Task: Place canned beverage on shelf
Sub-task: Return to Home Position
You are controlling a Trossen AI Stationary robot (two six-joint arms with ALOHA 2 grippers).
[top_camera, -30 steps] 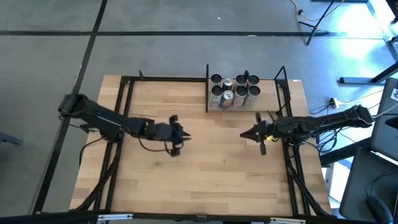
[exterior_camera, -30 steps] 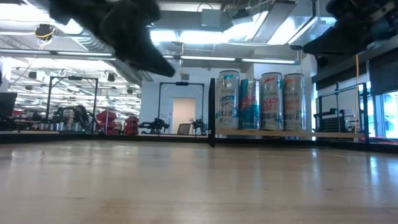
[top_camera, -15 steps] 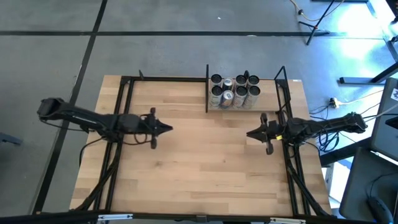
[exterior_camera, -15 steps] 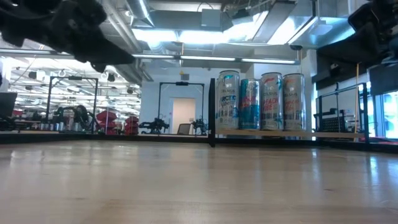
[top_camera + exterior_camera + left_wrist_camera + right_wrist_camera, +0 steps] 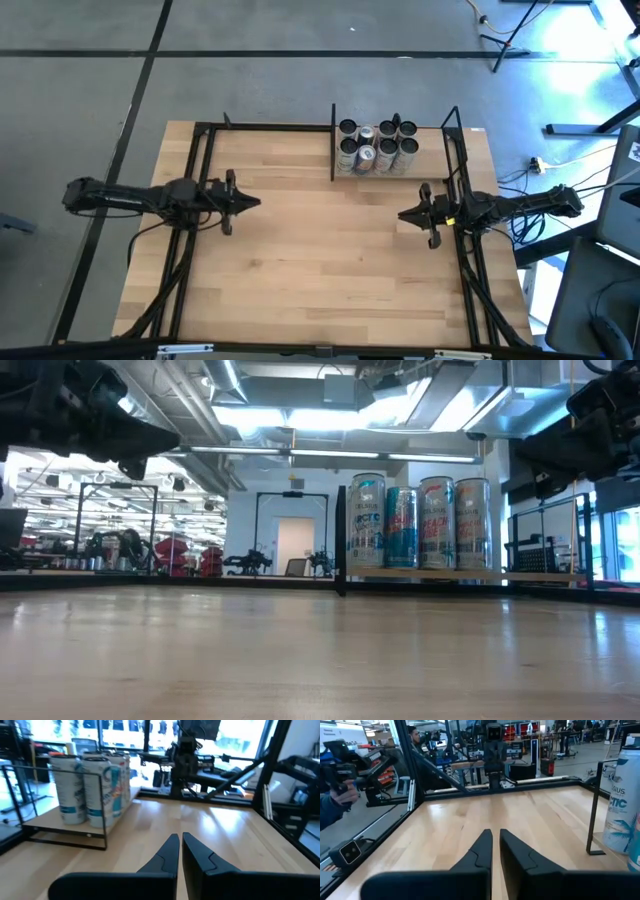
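- Left gripper (image 5: 254, 203): above the left part of the table (image 5: 320, 280), pointing right toward the middle. It is well apart from the shelf (image 5: 436, 163).
- Left fingers (image 5: 167, 854): in the left wrist view the two dark fingers are drawn together with only a thin slit between them. They hold nothing and touch nothing, and bare wood lies below the tips.
- Right gripper (image 5: 401, 215): above the right part of the table, pointing left. It is nearer than the shelf and clear of its front edge.
- Right fingers (image 5: 479, 851): they are likewise brought together to a narrow slit, with nothing between them and nothing in contact.
- Cans (image 5: 376, 146): these stand upright in a tight cluster on the shelf, at the far right of the table. They are crowded toward its left black upright. The low view shows four side by side along the front (image 5: 420, 523).
- Shelf board (image 5: 470, 573): it lies just above the tabletop and carries the cans.
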